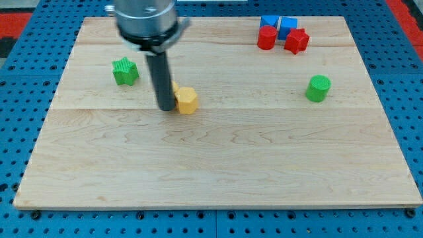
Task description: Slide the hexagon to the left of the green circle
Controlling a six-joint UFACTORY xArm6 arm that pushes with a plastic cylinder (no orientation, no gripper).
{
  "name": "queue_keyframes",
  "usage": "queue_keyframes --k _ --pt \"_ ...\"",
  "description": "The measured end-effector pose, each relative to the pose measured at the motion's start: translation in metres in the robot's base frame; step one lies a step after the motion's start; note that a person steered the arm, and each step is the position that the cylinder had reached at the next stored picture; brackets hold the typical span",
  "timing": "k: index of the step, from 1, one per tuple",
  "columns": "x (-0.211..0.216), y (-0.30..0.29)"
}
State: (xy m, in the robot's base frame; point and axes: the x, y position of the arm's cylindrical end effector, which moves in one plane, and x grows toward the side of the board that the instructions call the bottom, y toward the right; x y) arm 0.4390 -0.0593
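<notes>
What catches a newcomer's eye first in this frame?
The dark rod, whose tip touches the yellow hexagon on its left side, left of the board's centre. A red and blue cluster sits at the view's top right, with the green circle below it.

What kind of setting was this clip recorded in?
Most likely a robotics lab bench. A wooden board rests on a blue perforated base, small coloured blocks such as the yellow hexagon and green circle lie on it, and my tip touches the hexagon's left.
</notes>
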Motion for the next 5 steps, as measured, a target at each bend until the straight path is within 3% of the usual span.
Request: queue_keyframes --k 2,5 --pt "-0.012 0.098" --pt "-0.045 0.087"
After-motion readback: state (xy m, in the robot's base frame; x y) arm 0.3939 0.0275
